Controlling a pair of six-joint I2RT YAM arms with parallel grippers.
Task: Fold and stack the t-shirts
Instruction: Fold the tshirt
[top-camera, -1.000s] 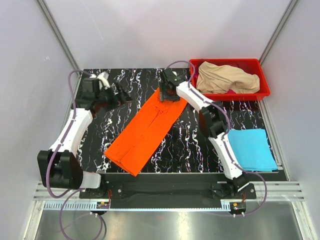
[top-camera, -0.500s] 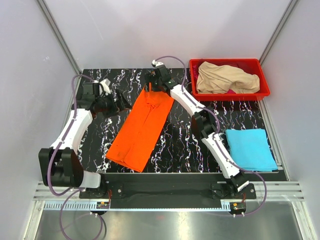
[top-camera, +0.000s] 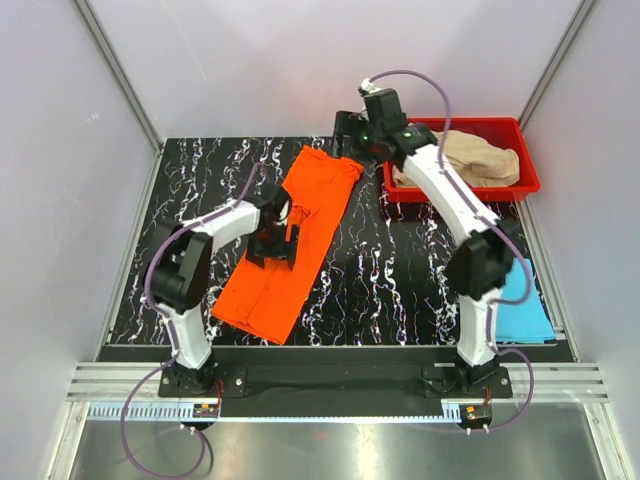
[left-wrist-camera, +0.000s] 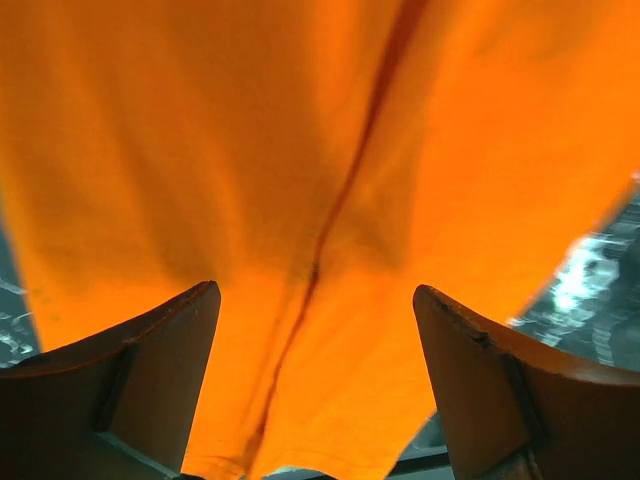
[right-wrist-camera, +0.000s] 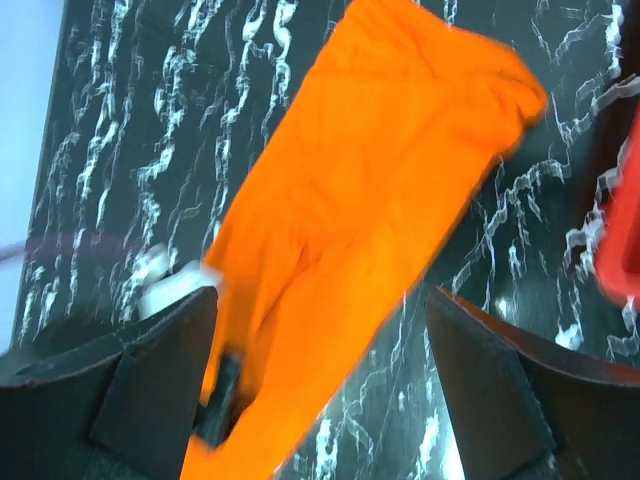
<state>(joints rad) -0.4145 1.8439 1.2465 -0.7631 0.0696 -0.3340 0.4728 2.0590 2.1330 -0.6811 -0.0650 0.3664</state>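
Left fingers (left-wrist-camera: 150, 360) are hanging wide apart and empty over the middle of the orange t-shirt (top-camera: 322, 190). It's lying on the tabletop (top-camera: 400, 270), long axis near-left to far-right. Right fingers (right-wrist-camera: 150, 380), likewise spread, are hovering farther off, beyond its far end.

Bare tabletop (top-camera: 400, 280) strip between orange shirt (top-camera: 315, 195) and blue shirt (top-camera: 530, 315): open passage. Left of orange shirt also bare. Red bin (top-camera: 515, 189) blocks far right corner. Right arm (top-camera: 450, 195) stretches above bin's front edge. Left arm (top-camera: 215, 225) reaches over shirt's middle.
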